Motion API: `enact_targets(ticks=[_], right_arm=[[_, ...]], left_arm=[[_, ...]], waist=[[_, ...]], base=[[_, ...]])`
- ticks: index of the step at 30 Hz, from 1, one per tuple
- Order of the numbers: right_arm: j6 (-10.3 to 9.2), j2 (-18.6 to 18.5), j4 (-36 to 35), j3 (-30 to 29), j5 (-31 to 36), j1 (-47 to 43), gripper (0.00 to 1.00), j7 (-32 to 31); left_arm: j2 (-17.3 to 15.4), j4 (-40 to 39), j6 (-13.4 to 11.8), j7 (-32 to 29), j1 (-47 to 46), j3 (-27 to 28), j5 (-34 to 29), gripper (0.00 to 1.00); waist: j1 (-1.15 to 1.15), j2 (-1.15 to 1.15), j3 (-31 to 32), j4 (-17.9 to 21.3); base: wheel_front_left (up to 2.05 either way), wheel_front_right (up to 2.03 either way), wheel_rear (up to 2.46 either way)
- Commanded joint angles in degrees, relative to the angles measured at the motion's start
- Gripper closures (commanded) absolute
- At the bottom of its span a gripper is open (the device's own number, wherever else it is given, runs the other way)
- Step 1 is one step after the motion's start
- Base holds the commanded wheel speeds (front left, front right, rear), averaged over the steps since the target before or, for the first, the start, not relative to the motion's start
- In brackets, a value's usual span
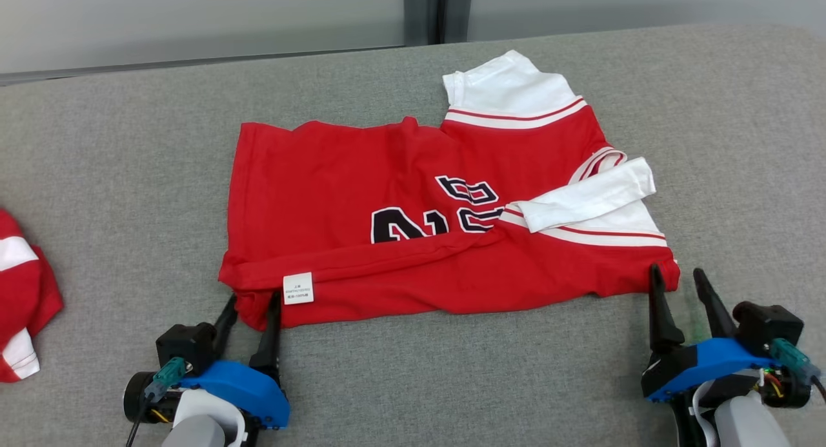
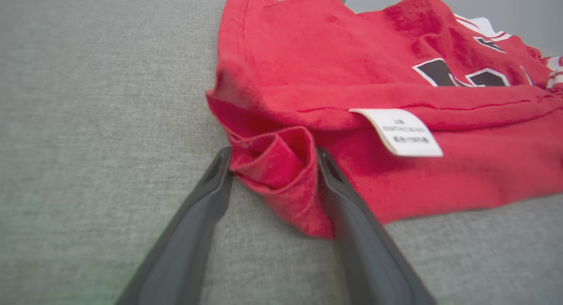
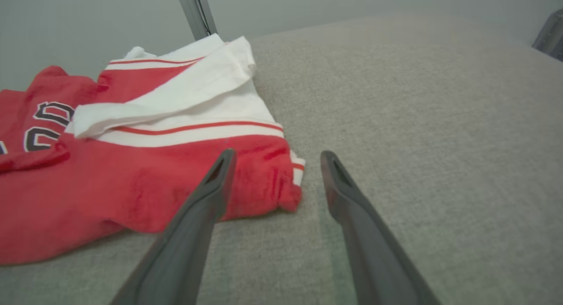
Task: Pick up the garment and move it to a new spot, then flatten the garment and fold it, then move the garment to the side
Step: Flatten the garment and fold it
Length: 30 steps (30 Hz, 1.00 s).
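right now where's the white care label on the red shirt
In the head view the white care label sits on the near edge of the red shirt, by its left corner, just right of the open left hand.

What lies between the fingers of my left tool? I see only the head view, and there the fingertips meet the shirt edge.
Observer: In the left wrist view, a bunched fold of the red shirt corner sits between the open fingers of the left tool, with cloth against both fingers.
Operator: And how does the right tool stand?
Observer: The right tool is open too. In its wrist view the shirt corner just reaches into the gap, and the other finger stands over the bare grey surface.
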<state>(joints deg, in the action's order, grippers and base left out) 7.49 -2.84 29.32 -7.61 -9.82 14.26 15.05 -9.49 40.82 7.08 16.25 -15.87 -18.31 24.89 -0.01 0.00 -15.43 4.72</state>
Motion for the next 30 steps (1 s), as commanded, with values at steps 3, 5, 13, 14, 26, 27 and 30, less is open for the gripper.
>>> enact_targets(ticks=[3,5,13,14,26,27,30], right_arm=[[0.00,-0.13,6.32,-0.26,-0.68,3.14,0.00,0.17],[0.00,-0.12,8.98,0.16,-1.30,4.40,0.00,0.16],[-0.02,0.13,14.77,1.37,-5.13,6.54,1.00,-0.14],[-0.01,0.01,14.09,1.38,-5.77,6.39,1.00,-0.11],[-0.01,-0.14,5.34,-0.53,-10.21,9.01,1.00,0.10],[-0.01,-0.17,5.30,-0.86,-10.54,8.86,1.00,0.09],[-0.01,-0.18,5.90,-1.26,-11.90,6.38,1.00,0.09]], left_arm=[[0.48,3.13,0.71,-2.01,2.10,-4.72,2.75,1.00],[-0.38,3.23,0.70,-2.00,1.75,-5.86,3.74,1.00],[-2.14,0.78,0.69,-1.79,1.36,-6.79,6.26,1.00],[-2.10,-0.31,0.64,-1.60,1.37,-6.19,6.72,1.00],[-2.57,-9.06,0.43,-1.11,-3.14,1.14,6.10,1.00],[-2.28,-9.09,0.43,-1.11,-3.12,1.80,5.95,1.00],[-1.68,-7.43,0.35,-1.11,-1.63,2.60,5.48,1.00]], waist=[[0.01,0.00,-0.28,-0.74],[0.01,0.00,-0.45,-1.01],[0.01,0.00,-0.20,-1.75],[0.01,0.00,0.06,-1.84],[0.01,0.00,6.82,-2.35],[0.01,0.00,7.72,-2.40],[0.01,0.00,10.46,-2.57]], base=[[0.00,0.00,0.00],[0.00,0.00,0.00],[0.00,0.00,0.00],[0.00,0.00,0.00],[0.00,0.00,0.00],[0.00,0.00,0.00],[0.00,0.00,0.00]])
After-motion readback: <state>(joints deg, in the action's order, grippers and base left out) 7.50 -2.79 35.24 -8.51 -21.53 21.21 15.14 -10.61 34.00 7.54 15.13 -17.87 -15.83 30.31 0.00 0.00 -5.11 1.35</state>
